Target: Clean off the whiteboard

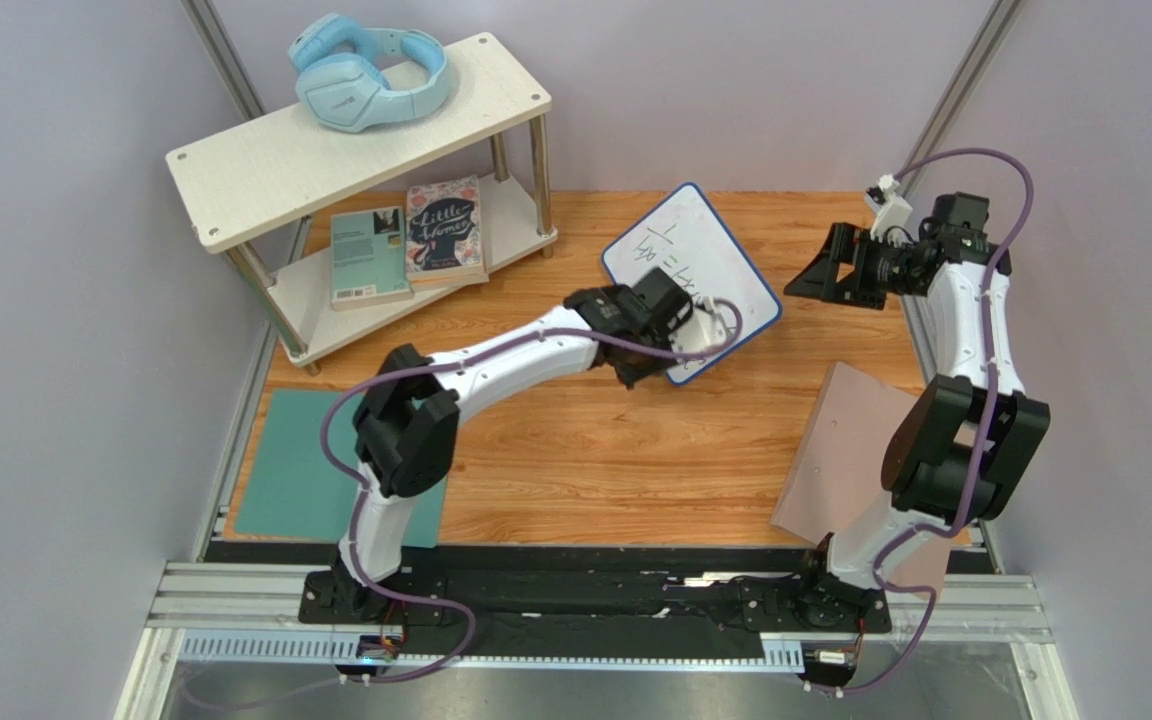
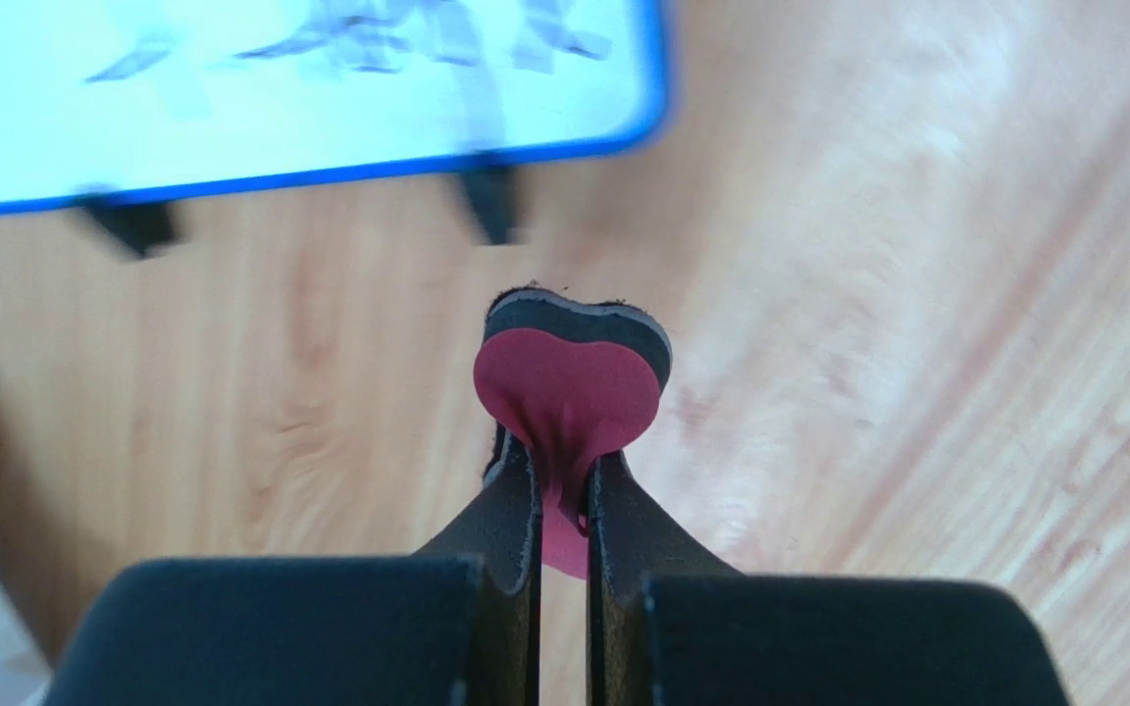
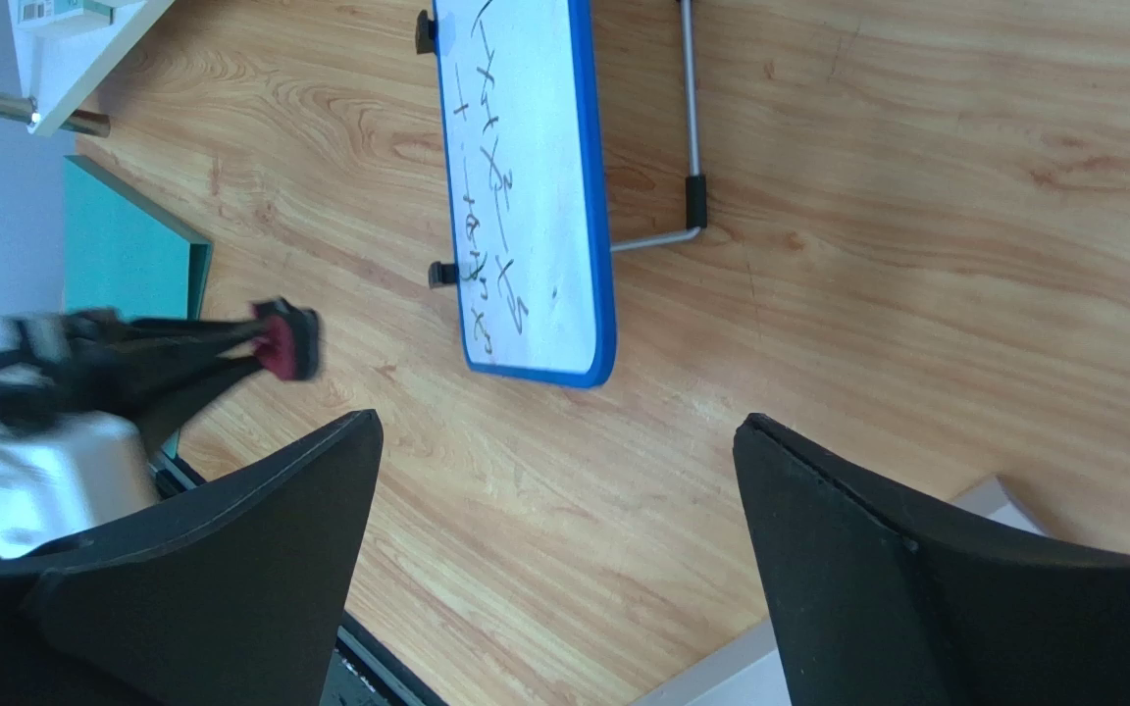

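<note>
The whiteboard (image 1: 672,240) is white with a blue rim and stands tilted on a wire stand at the middle back of the wooden table, with black writing on it. It also shows in the left wrist view (image 2: 276,88) and the right wrist view (image 3: 527,177). My left gripper (image 1: 699,339) is at the board's near corner, shut on a small eraser (image 2: 574,386) with a red face and a black pad. The eraser (image 3: 288,340) sits apart from the board's lower edge. My right gripper (image 1: 820,273) is open and empty, to the right of the board.
A white two-level shelf (image 1: 372,143) stands at the back left with blue headphones (image 1: 372,75) on top and two books (image 1: 409,240) below. A teal green mat (image 1: 304,465) lies at the front left. A pinkish-tan sheet (image 1: 838,450) lies at the front right.
</note>
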